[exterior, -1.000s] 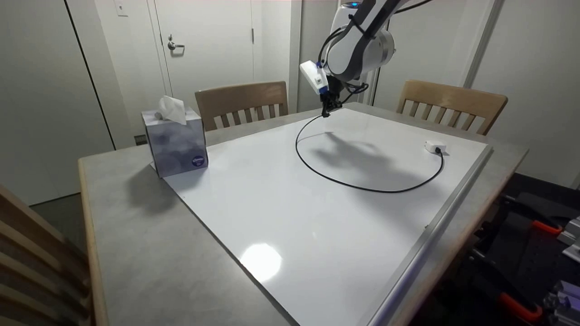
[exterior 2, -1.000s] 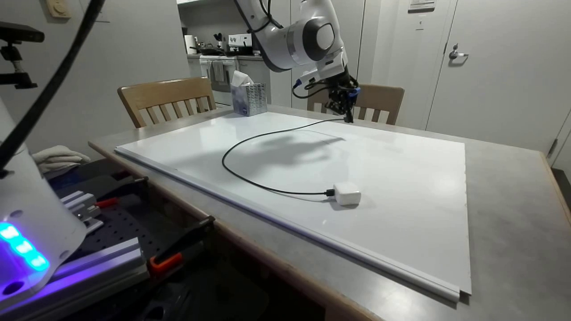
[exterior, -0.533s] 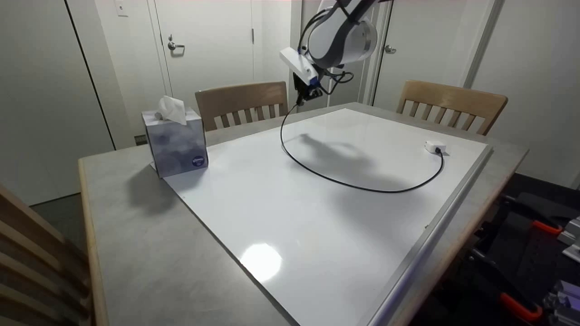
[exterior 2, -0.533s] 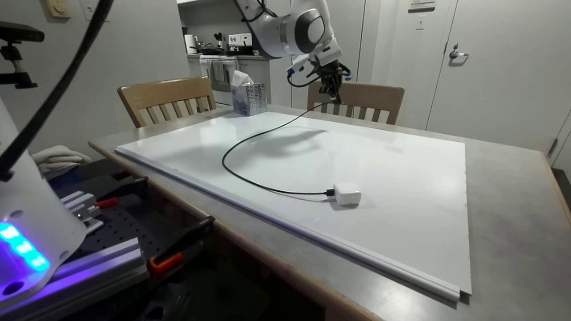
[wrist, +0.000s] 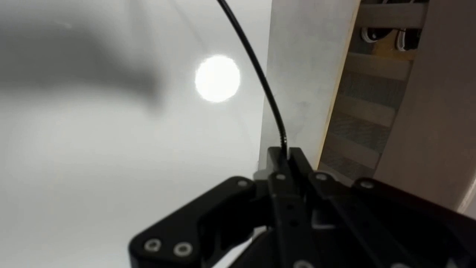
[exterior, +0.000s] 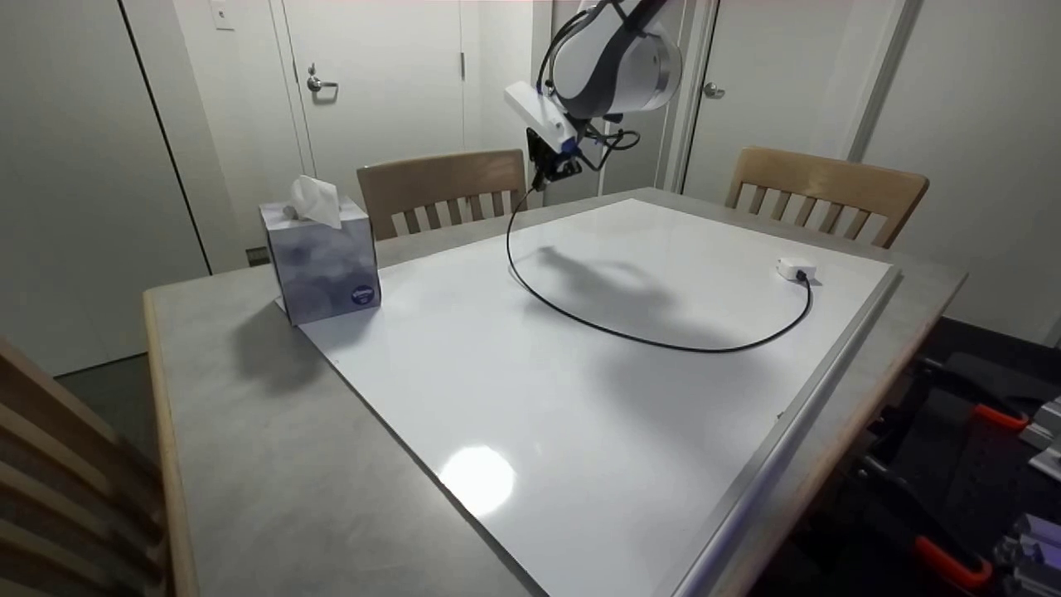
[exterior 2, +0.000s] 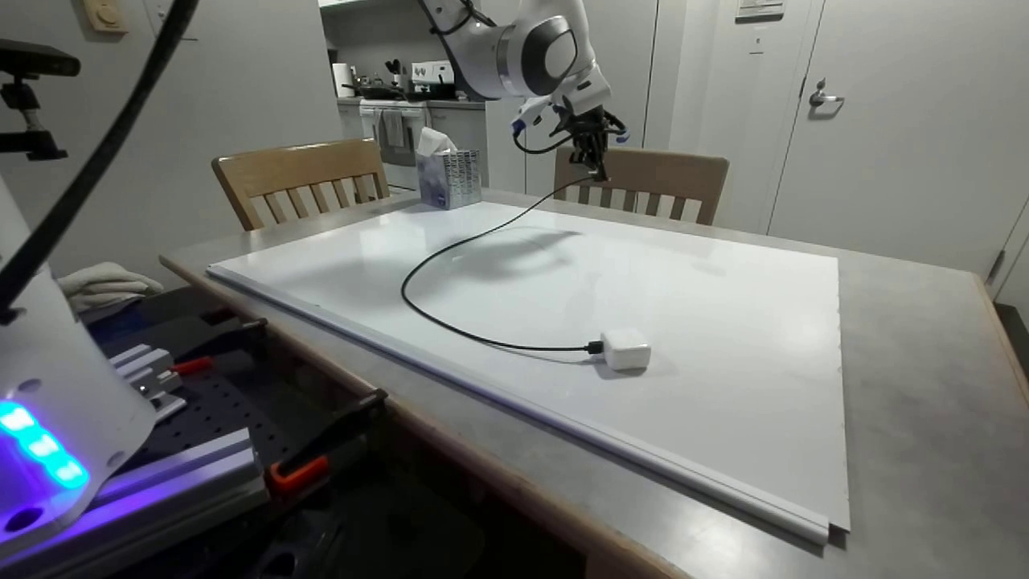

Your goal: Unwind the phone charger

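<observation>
The phone charger's thin black cable (exterior: pixel 713 351) runs in one wide open curve, without coils, across a white board. Its whitish plug (exterior 2: pixel 626 351) rests on the board, the cable's dark end pushed into it. From there the cable bends round and climbs to my gripper (exterior: pixel 539 184), which hangs above the far part of the table in both exterior views. In the wrist view, the fingertips of my gripper (wrist: pixel 285 153) pinch the cable (wrist: pixel 260 74) at its raised end. Whatever connector sits at that end is hidden between the fingers.
A purple tissue box (exterior: pixel 322 264) stands on a corner of the white board (exterior: pixel 464 398). A metal rail (exterior 2: pixel 514 410) edges the board on the robot's side. Wooden chairs (exterior: pixel 443 184) surround the grey table (exterior 2: pixel 924 386).
My gripper has risen and moved left in both exterior views, lifting the held end of the cable. The curve has opened out a little, while the plug has stayed in place.
</observation>
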Tool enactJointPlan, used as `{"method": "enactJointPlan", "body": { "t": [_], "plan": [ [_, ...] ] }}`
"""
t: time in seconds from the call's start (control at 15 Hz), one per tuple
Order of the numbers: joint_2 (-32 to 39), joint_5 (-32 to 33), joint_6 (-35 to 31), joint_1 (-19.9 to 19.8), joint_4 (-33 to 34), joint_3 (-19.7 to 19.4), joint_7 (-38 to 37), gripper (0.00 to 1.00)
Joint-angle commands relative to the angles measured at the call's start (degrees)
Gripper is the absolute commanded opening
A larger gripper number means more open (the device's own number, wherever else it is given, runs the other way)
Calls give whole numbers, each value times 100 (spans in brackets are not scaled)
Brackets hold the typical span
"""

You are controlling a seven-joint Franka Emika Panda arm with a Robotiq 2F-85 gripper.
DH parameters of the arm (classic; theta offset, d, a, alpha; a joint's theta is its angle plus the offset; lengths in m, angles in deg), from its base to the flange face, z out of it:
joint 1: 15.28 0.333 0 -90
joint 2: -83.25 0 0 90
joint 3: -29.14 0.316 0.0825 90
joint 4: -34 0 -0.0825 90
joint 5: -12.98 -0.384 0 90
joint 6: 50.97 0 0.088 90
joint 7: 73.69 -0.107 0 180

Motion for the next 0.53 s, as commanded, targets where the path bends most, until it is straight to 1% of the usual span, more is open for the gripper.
{"method": "enactJointPlan", "body": {
  "t": [0.0, 0.2, 0.47],
  "plan": [
    [161, -289, 455, -376, 570, 644, 1185, 2],
    [218, -533, 853, -533, 914, 1115, 2275, 2],
    [223, -997, 1566, -595, 1101, 1542, 3635, 2]
  ]
}}
